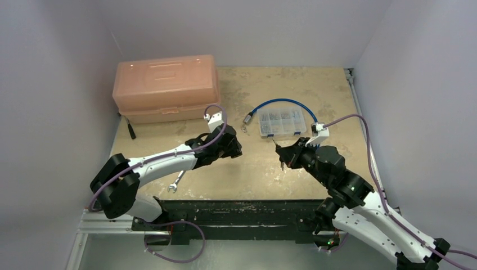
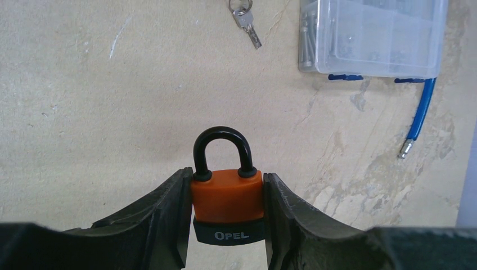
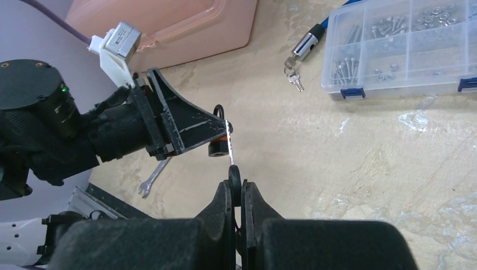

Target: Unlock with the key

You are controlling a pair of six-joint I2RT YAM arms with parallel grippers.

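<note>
Workshop bench: toolbox (image 1: 166, 87), screw organizer (image 1: 283, 122), wrench (image 1: 176, 182)

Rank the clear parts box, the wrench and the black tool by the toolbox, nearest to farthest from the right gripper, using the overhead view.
1. Clear parts box: just beyond the right gripper.
2. Wrench: well to the left, by the table's near edge.
3. Black tool: farthest left, beside the toolbox.
</note>
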